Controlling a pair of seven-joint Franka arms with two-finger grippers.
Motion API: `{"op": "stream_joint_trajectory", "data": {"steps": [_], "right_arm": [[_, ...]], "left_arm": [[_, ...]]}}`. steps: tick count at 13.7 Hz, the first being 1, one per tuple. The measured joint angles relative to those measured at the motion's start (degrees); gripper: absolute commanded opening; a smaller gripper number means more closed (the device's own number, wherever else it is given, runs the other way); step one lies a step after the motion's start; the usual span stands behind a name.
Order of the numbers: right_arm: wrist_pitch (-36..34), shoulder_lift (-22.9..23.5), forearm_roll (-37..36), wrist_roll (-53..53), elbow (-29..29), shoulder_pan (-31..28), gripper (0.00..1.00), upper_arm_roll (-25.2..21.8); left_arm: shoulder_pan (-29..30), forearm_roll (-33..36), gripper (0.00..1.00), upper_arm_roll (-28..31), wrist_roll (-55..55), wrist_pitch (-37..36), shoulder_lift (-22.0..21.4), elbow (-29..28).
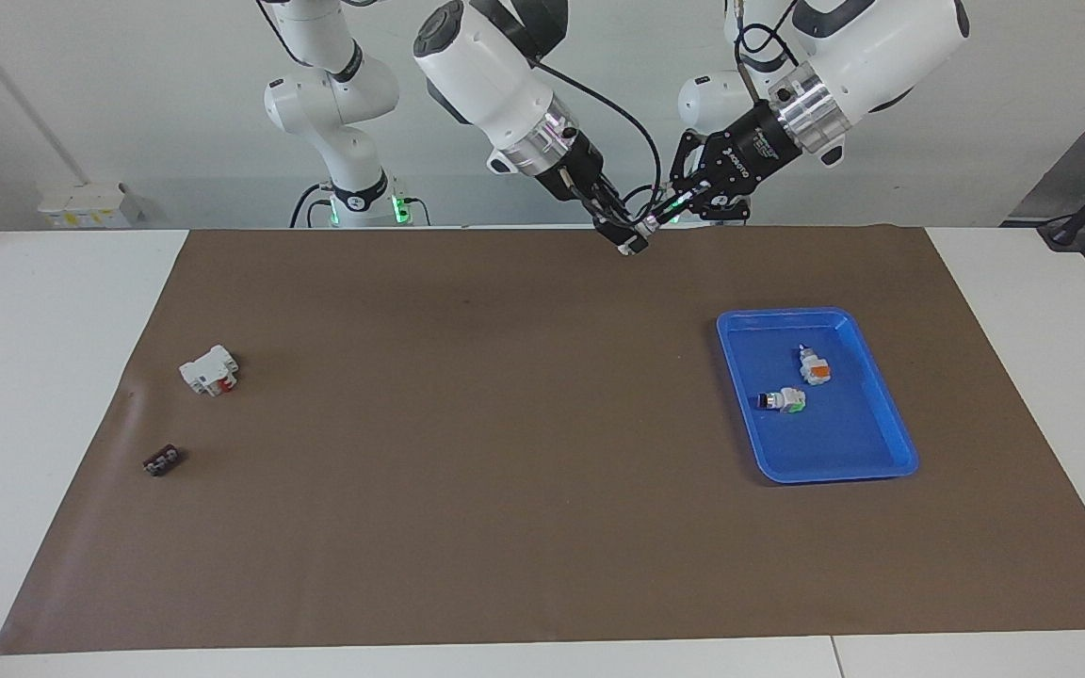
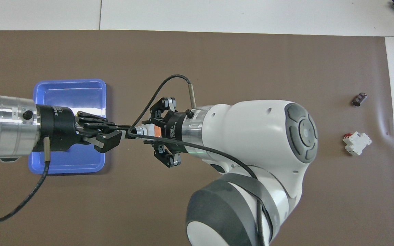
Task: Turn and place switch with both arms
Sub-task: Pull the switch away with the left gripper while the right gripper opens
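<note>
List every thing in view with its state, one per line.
Switch: in the air, held between both grippers.
Right gripper: shut on the switch.
Left gripper: shut on the switch's black end.
Blue tray: flat on the mat, two small switches in it.
White block: lying on the mat.

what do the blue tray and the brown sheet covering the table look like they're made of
The blue tray looks like molded plastic: glossy, with bright reflections on its floor, rounded corners and a raised rim. The brown sheet looks like matte paper or thin card, since it shows only a soft shine and creases near the white breaker; fabric can't be excluded.
</note>
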Motion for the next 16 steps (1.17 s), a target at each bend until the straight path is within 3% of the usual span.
{"op": "stream_joint_trajectory", "data": {"steps": [9,10,11,16], "right_arm": [[1.48,1.72,0.03,0.0,0.68,0.91,0.0,0.5],[1.48,1.81,0.06,0.04,0.77,0.91,0.59,0.51],[1.48,1.87,0.07,0.07,0.85,0.91,1.0,0.52],[-3.66,-1.93,-0.68,-2.13,0.78,-1.71,1.0,-0.92]], "left_arm": [[2.04,-0.62,0.0,-0.1,-7.1,0.11,-1.41,-2.47],[2.13,-0.64,0.0,-0.12,-7.1,0.11,-1.42,-2.51],[2.22,-0.64,0.0,-0.16,-7.1,0.14,-1.42,-2.51],[6.24,6.34,0.0,1.25,-6.29,2.4,-1.45,-4.58]]}}
